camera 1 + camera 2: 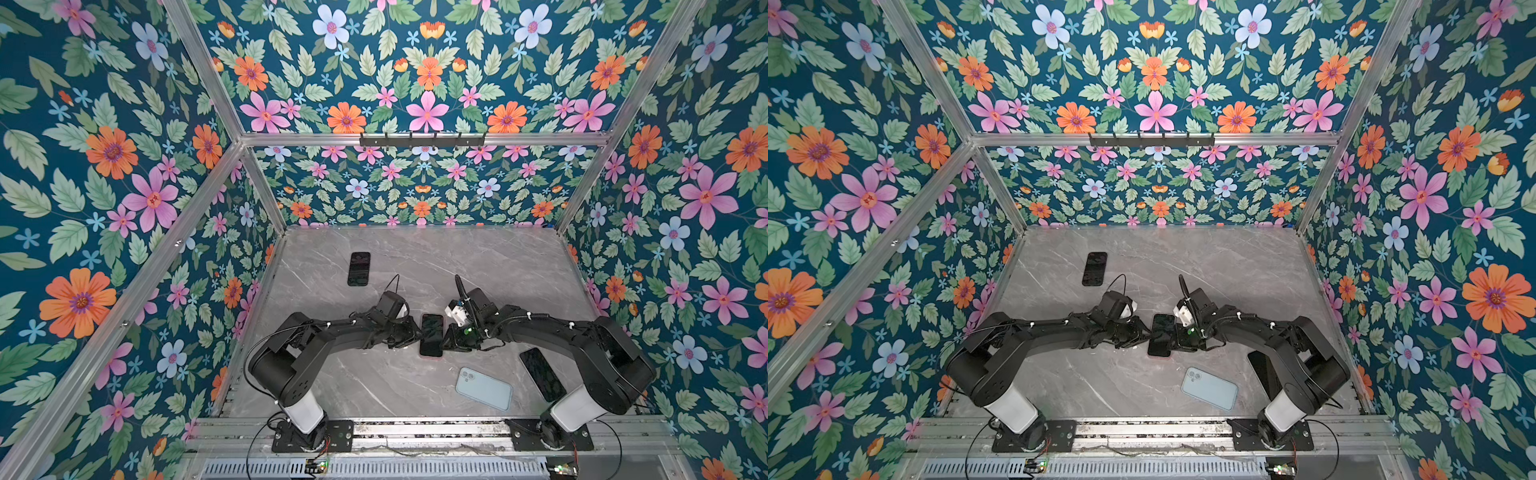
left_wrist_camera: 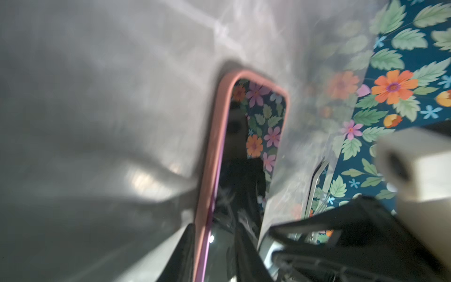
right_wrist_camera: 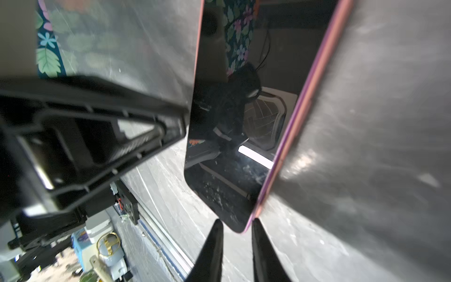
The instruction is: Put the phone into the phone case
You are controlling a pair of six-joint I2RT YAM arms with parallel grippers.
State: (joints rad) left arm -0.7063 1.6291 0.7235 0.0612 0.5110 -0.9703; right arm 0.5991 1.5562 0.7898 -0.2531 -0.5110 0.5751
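A dark-screened phone (image 1: pixel 431 332) (image 1: pixel 1160 332) sits inside a pink phone case (image 2: pixel 217 136) at the table's middle, between both arms. A thin purple strip of the phone's side shows along the pink rim (image 3: pixel 314 80). My left gripper (image 1: pixel 415 335) (image 2: pixel 212 234) is part open around one long edge, with one finger outside the pink rim and the other on the screen (image 2: pixel 253 136). My right gripper (image 1: pixel 448 335) (image 3: pixel 236 221) reaches part open around a corner of the cased phone (image 3: pixel 231 122) from the opposite side, its fingertips on either side of it.
A second black phone (image 1: pixel 359 269) lies toward the back left. Another black phone (image 1: pixel 542 374) lies under the right arm. Near the front lies a light blue phone-shaped item (image 1: pixel 484 388), back up. The metal rail (image 1: pixel 415 428) runs along the table's front edge.
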